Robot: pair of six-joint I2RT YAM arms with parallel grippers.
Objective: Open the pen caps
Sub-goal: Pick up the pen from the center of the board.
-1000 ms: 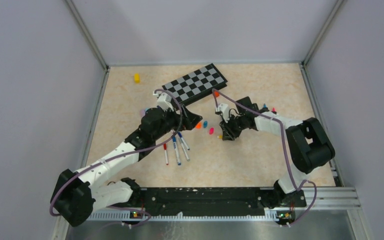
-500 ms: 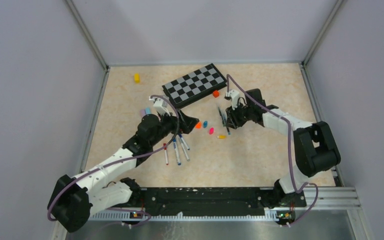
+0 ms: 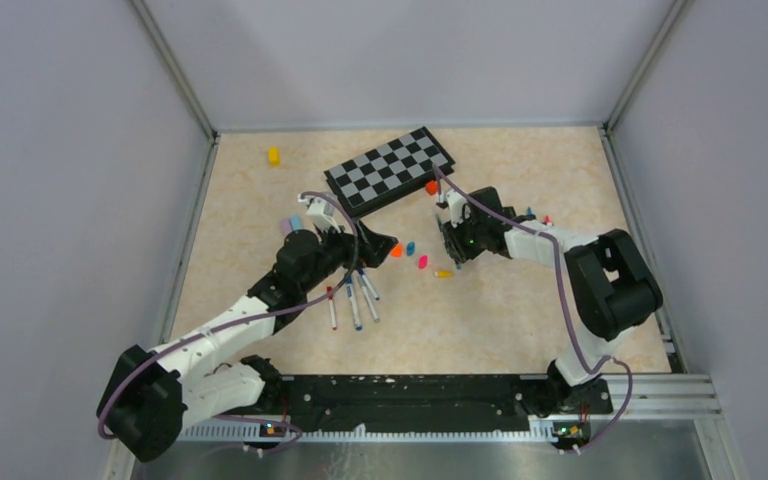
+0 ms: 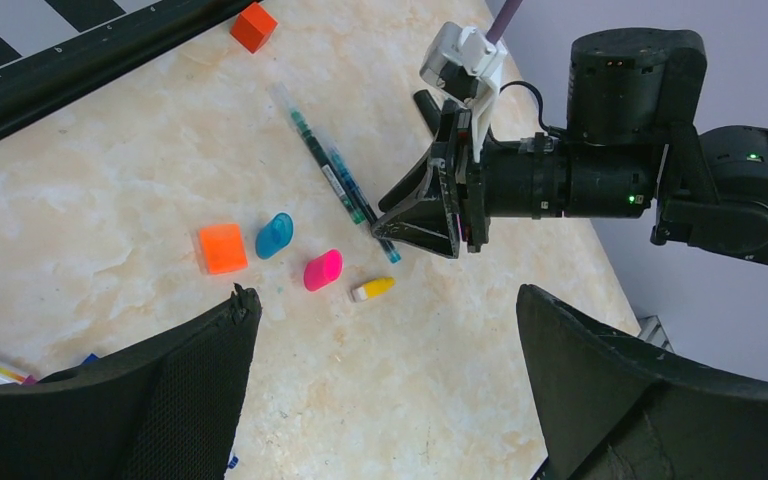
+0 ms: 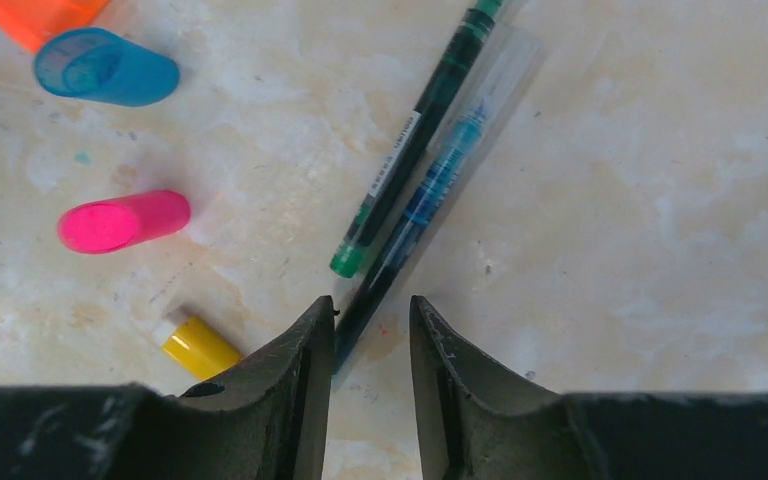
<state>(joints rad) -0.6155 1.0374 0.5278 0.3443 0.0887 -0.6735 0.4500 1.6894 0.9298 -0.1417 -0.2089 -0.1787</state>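
Two pens [image 5: 415, 130] side by side, right of loose caps [image 5: 125, 222]

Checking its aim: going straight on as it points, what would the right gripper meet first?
Likely the blue pen: its near end lies between the fingers of the right gripper. Depth is unclear.

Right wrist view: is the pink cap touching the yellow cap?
No, the pink cap lies apart from the yellow cap, with a clear gap between them.

A pink cap [image 5: 125, 221], blue cap [image 5: 105, 67], yellow cap [image 5: 198, 347]; black-and-grey chessboard [image 3: 390, 168].
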